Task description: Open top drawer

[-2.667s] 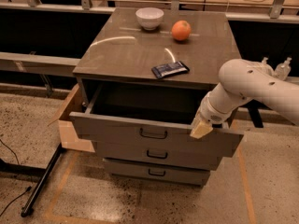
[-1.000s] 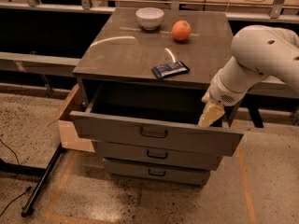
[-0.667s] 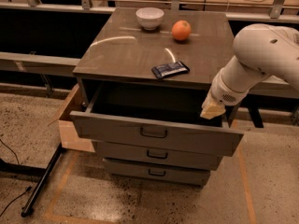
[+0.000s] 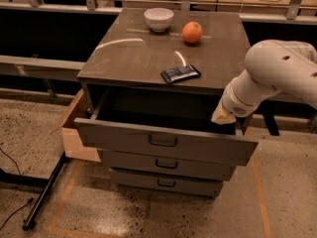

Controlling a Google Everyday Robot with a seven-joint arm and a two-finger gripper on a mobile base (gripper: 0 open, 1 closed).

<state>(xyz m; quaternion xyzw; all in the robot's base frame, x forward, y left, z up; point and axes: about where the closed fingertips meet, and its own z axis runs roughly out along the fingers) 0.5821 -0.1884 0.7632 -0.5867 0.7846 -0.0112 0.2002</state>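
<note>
The top drawer (image 4: pixel 198 148) of a grey-brown cabinet stands pulled out, its dark inside showing. Its flat front panel carries a small dark loop handle (image 4: pixel 163 141) at the centre. My gripper (image 4: pixel 223 115) hangs from the white arm (image 4: pixel 277 73) above the drawer's right front corner, just under the cabinet top's edge. It touches nothing that I can see. Two shallower drawers (image 4: pixel 166 163) sit shut below.
On the cabinet top (image 4: pixel 129 58) are a white bowl (image 4: pixel 159 19), an orange (image 4: pixel 192 32) and a dark snack packet (image 4: pixel 180 74). A cardboard box (image 4: pixel 74 133) stands against the cabinet's left side. A black stand leg (image 4: pixel 44 192) lies on the floor at left.
The arm has lifted up and to the right, away from the drawer front. The drawer stays pulled out as before.
</note>
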